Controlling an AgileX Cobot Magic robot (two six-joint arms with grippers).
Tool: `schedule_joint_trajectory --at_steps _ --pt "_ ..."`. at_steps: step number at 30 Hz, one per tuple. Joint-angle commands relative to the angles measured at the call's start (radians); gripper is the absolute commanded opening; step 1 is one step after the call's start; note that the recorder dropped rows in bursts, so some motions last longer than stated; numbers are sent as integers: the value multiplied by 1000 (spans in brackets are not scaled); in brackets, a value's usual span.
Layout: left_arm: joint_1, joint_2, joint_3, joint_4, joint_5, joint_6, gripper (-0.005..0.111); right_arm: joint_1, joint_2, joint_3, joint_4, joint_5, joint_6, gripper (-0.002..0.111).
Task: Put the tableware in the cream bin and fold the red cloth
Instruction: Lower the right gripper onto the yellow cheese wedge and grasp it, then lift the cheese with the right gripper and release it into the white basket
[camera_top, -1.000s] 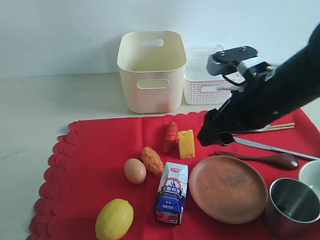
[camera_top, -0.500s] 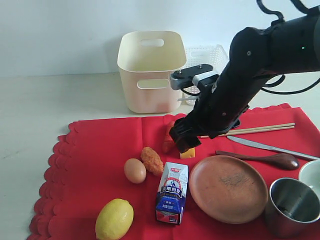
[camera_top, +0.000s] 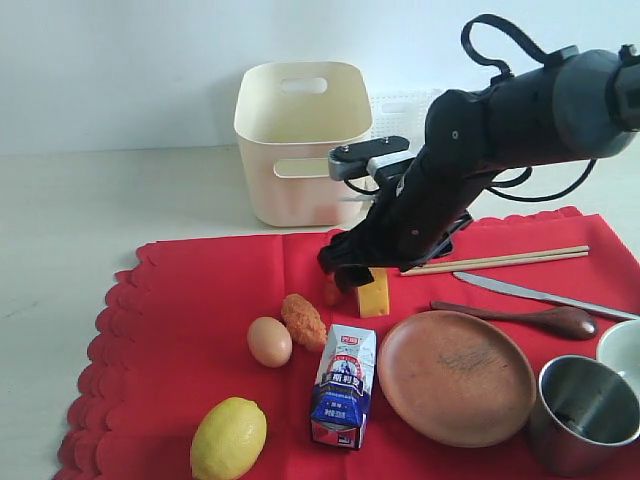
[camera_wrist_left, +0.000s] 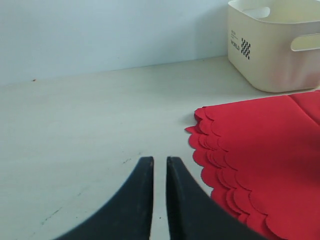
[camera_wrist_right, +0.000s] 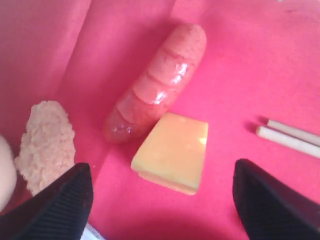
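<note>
The right gripper (camera_top: 345, 272) has swung leftward and lower than a second ago. It now hangs over the sausage (camera_wrist_right: 157, 82) and cheese (camera_top: 374, 290), where before it was by the plate's far edge. Its jaws stand wide apart with nothing between them, straddling the cheese from above in the right wrist view. The tableware has not moved. Plate (camera_top: 455, 378), spoon (camera_top: 530, 318), knife (camera_top: 540, 295), chopsticks (camera_top: 510, 260), cup (camera_top: 585, 412) and bowl (camera_top: 622, 350) all lie on the cloth (camera_top: 200, 300), which is spread flat. The bin (camera_top: 303, 140) stands behind the cloth on the table (camera_top: 100, 210). The left gripper (camera_wrist_left: 160, 160) is nearly closed, leaving only a slit. It holds nothing, over bare table beside the cloth's scalloped edge.
</note>
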Motion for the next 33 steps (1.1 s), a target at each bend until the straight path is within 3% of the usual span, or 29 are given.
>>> schedule_joint_trajectory --at_steps 1,3,6,13,24,33 --pt "-5 -6 -1 6 -5 3 12 1 50 -61 -23 -11 45 71" --pt "-5 -6 -1 6 -5 3 12 1 71 -80 -26 1 66 68" --pt "-5 -6 -1 6 -5 3 12 1 101 -102 -40 39 88 54" --pt "-5 -6 -1 6 -5 3 12 1 88 -109 -90 89 107 0" --pt "-5 -6 -1 6 -5 3 12 -8 -58 -167 -274 156 107 0" --pt "-5 -6 -1 6 -5 3 12 -157 -59 -348 -243 63 90 0"
